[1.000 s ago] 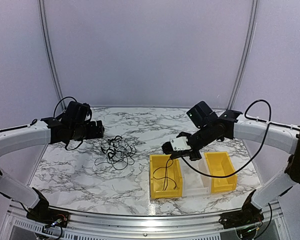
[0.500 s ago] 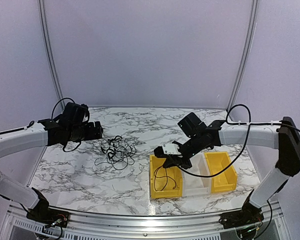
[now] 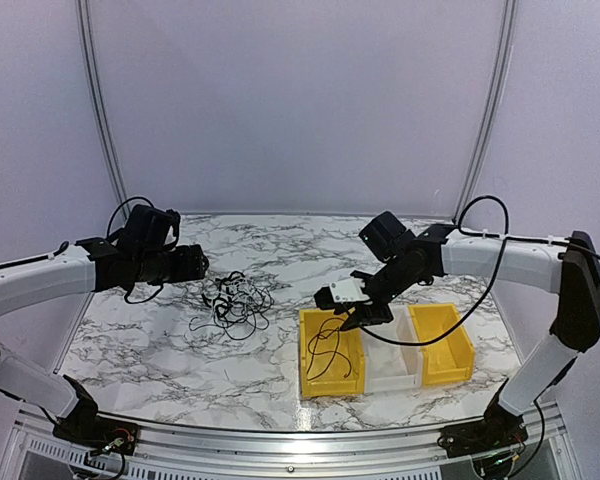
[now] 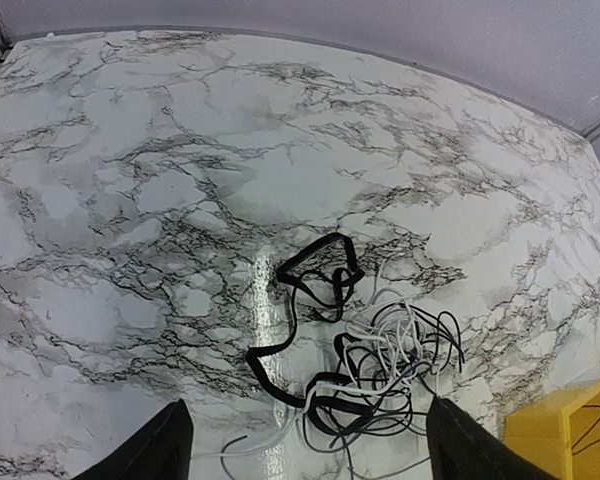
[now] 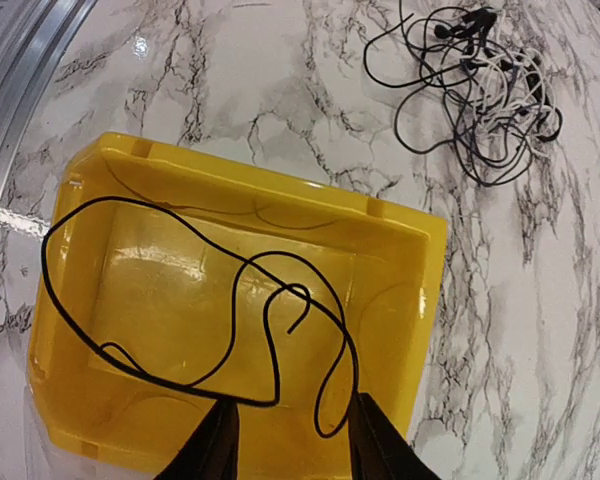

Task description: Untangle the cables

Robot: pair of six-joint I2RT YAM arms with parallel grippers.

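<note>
Tangle of cables [image 3: 235,303]: thin black and white cords knotted loosely, lying on marbled table [image 3: 160,330] left of centre | single black cable [image 5: 230,320]: curled inside yellow bin [image 5: 280,195] | left jaws: spread wide, empty, near tangle | right jaws: partly parted above bin, gripping nothing

Marbled table [image 3: 280,240], yellow bin [image 3: 304,355], white bin [image 3: 390,381] beside it, second yellow bin [image 3: 450,372], lilac walls [image 3: 280,100]

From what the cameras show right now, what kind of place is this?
Probably a robot test cell: a marble-patterned table boxed in by plain lilac walls, with yellow bins and a tangle of cables set out.
</note>
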